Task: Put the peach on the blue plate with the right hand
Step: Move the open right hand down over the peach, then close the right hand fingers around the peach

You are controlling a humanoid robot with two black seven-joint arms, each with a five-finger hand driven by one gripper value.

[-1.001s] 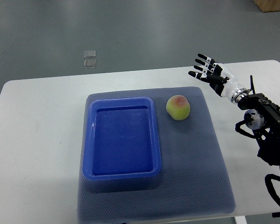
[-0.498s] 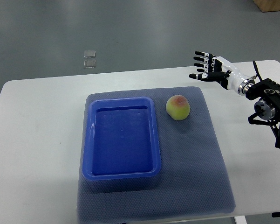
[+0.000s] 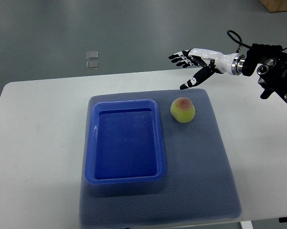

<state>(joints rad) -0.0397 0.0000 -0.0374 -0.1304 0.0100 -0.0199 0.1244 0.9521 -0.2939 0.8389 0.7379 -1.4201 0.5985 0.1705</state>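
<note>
**A:** Top view, the only one here. The peach (image 3: pixel 183 110) is seen lying on the grey mat (image 3: pixel 205 157), just to the right of the blue plate (image 3: pixel 125 141), close to its upper right corner but not touching it as far as can be told. The plate is really more of a shallow tray, and nothing is held in it. The right hand (image 3: pixel 196 60) is reached in from the right edge, up beyond the peach and apart from it, over the far edge of the white table (image 3: pixel 38 143). The fingers are spread apart and nothing is gripped. The left arm isn't shown at all.

**B:** So nothing's been picked up yet. How's the peach expected to behave?

**A:** Probably light, roundish, and likely to roll if it's nudged off-centre. The skin is likely soft, so bruising could be caused by a hard squeeze. A wrap from above is probably the safest bet, with the fingers set round the widest part and the thumb opposite them.

**B:** And the drop-off?

**A:** A short carry to the left is all that's needed, I'd guess. It should be set down gently in the middle of the tray, since it could roll up against the rim.
</note>
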